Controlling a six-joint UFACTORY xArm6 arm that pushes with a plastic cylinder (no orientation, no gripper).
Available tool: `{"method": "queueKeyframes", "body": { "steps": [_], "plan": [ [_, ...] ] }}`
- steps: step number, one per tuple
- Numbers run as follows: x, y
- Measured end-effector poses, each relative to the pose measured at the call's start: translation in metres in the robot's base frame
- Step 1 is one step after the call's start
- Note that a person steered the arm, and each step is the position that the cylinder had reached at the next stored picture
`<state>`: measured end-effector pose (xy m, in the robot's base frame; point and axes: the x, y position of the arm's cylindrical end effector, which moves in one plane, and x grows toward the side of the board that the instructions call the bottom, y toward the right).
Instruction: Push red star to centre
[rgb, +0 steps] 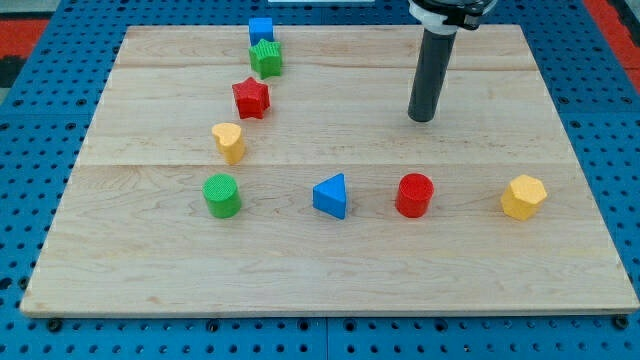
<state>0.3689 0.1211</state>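
Note:
The red star (251, 98) lies on the wooden board (330, 270) in the upper left part, just below the green star (266, 58) and above the yellow heart (229, 142). My tip (422, 118) rests on the board far to the view's right of the red star, at about the same height in the view. It touches no block.
A blue cube (261, 30) sits at the board's top edge above the green star. A green cylinder (222, 195), a blue triangle (331, 196), a red cylinder (414, 195) and a yellow hexagon (523, 197) form a row across the lower middle.

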Motion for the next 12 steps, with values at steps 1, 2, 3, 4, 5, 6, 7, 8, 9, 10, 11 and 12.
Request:
{"method": "queueKeyframes", "body": {
  "steps": [1, 2, 3, 4, 5, 6, 7, 8, 9, 10, 11, 12],
  "plan": [
    [0.0, 0.0],
    [0.003, 0.0],
    [0.003, -0.006],
    [0.007, -0.008],
    [-0.017, -0.009],
    [-0.075, -0.006],
    [-0.123, -0.015],
    [-0.16, -0.052],
    [-0.176, -0.077],
    [-0.176, -0.103],
    [-0.176, -0.135],
    [-0.177, -0.19]
  ]
}}
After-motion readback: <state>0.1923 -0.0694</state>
